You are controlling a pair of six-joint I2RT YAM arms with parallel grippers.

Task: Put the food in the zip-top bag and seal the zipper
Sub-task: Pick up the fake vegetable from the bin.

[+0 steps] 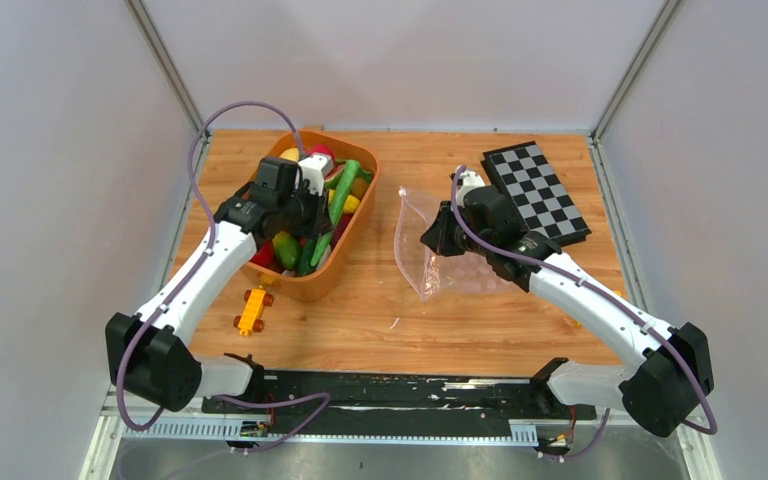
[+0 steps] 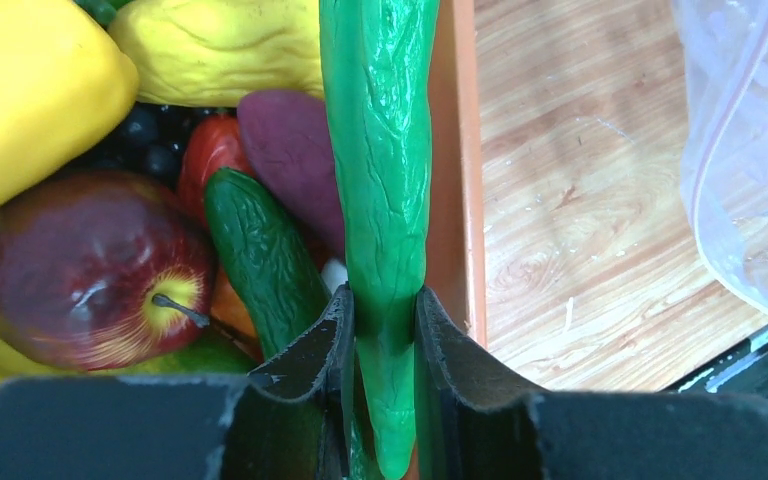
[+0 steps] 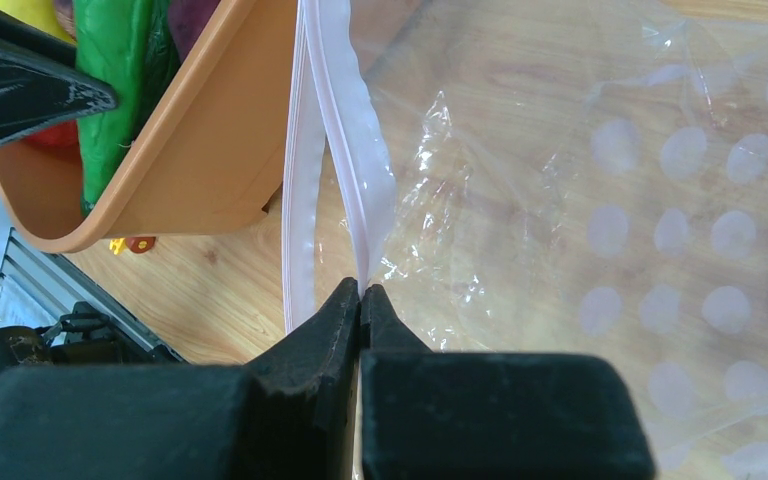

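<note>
**Green vegetable pinched in the tub, bag mouth held beside it**

The food is heaped in the orange tub (image 1: pixel 305 290). A red apple (image 2: pixel 90 270), a yellow pepper (image 2: pixel 30 90), a dark green cucumber (image 2: pixel 265 260) and a purple piece (image 2: pixel 290 150) are packed against one another. A long bright green vegetable (image 2: pixel 380 200) runs along the tub wall that faces the bag. The left fingers (image 2: pixel 342 335) are clamped on its narrow end, one pad on either side.

The zip-top bag (image 1: pixel 415 245) sits on the bench (image 1: pixel 460 320) near the tub, on the right arm's side, with its mouth turned toward the tub. It has nothing inside. The two strips of the zipper (image 3: pixel 305 150) stand parted, so the mouth is open by a narrow gap. The right fingers (image 3: pixel 332 320) are closed tight on the mouth edge and pinch one strip, while the other strip runs free past them on the tub side. The rest of the bag spreads crinkled over the wood away from the tub.

A yellow toy car (image 1: pixel 253 310) lies on the bench just beside the tub's near end. A black-and-white checkerboard (image 1: pixel 535 190) lies beyond the bag, well apart from the tub.
</note>
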